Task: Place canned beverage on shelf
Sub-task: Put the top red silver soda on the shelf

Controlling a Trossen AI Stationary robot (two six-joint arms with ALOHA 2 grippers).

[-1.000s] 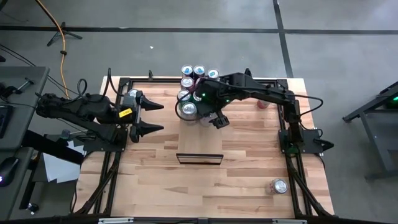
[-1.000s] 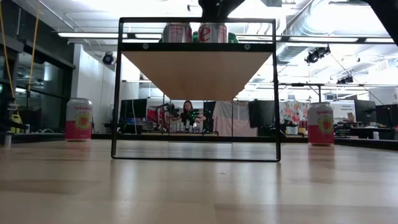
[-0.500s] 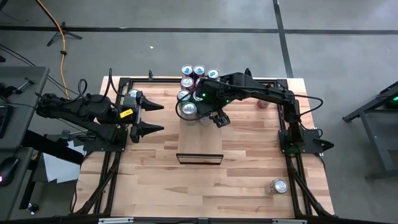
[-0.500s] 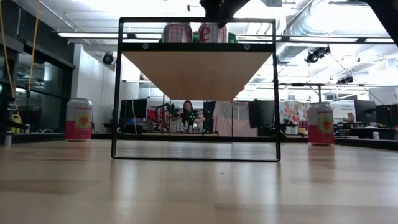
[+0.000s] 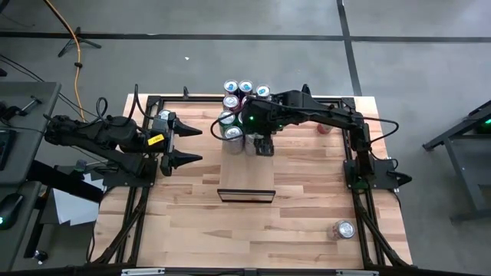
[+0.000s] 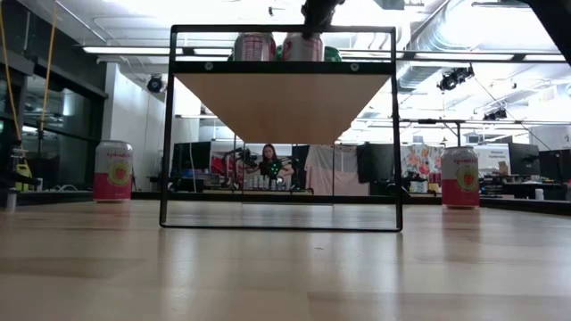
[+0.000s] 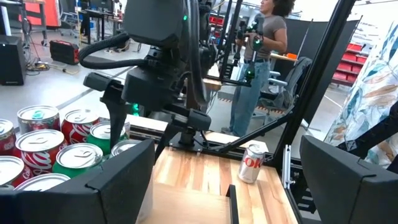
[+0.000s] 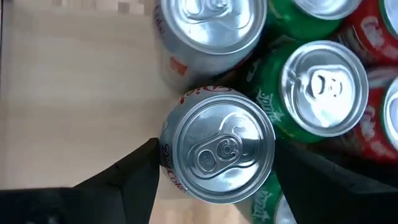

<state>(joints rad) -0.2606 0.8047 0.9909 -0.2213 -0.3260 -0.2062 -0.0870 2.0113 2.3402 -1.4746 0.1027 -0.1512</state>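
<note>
The right gripper (image 8: pixel 214 165), its fingers apart astride a silver-topped can (image 8: pixel 217 144) on the shelf (image 5: pixel 247 167) toward twelve o'clock, could topple or shove the green can (image 8: pixel 321 87) touching it, if the fingers close off-centre.

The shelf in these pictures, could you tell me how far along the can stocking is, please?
Done: several cans stand clustered at the shelf's far end. In hand: the right gripper straddles a silver-topped can among them, fingers either side, not visibly clamped. Left: one can stands on the table's near right, another stands at the far right under the right arm's forearm. The left gripper waits open at the left.
</note>
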